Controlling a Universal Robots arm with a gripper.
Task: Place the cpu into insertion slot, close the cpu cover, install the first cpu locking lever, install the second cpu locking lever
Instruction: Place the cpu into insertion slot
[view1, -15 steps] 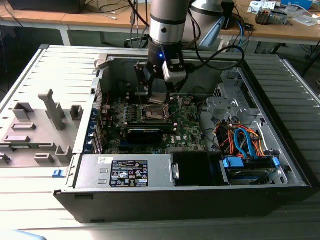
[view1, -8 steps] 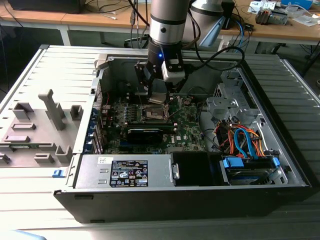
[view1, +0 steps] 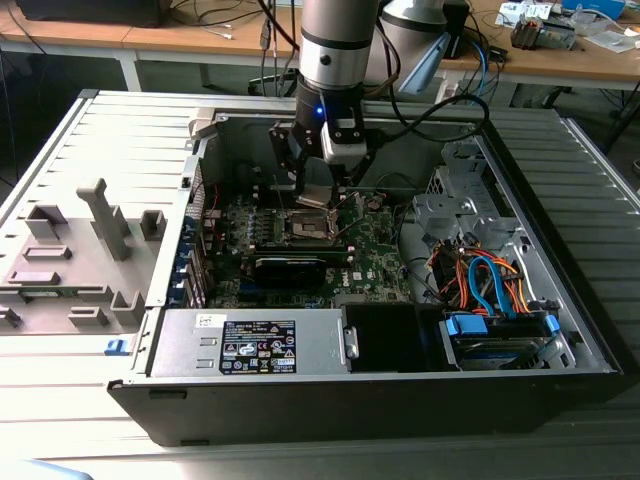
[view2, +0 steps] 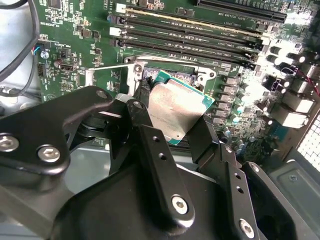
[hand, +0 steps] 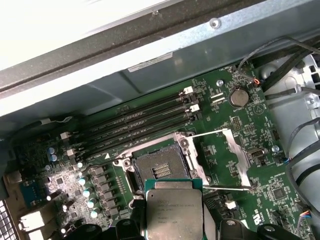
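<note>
**Chip in the hand, poised over the open socket**

The arm's black two-fingered hand (view2: 172, 119) is clenched on the small flat square cpu with the silvery-grey metal top (view2: 176, 111). It has a finger on each of two opposite edges, and the metal face is up. From where I stand the chip hangs just above the square dark insertion slot with its silver rim (hand: 162, 167), and I see no contact between them. The slot sits near the middle of the green circuit board (view1: 385, 255), just beside the row of long black memory slots (hand: 135, 127). The board lies inside the open black computer case (view1: 380, 395), which lies on the grey slatted table (view1: 60, 150). The thin silver cpu cover, a frame plate with a large square cut-out (hand: 239, 155), is swung open to one side of the slot, leaving the contact bed bare.

To seat it well, I'd say the chip wants squaring to the rim first, edges parallel and face level. Then it should go straight down with no sliding, since those contacts look easy to bend. The hand should let go only once the chip lies flat inside the rim. In the first wrist view the chip overlaps one edge of the slot rather than covering it, so it looks short of centred. In the second wrist view it seems tilted against the board, though the angle may exaggerate that
</note>
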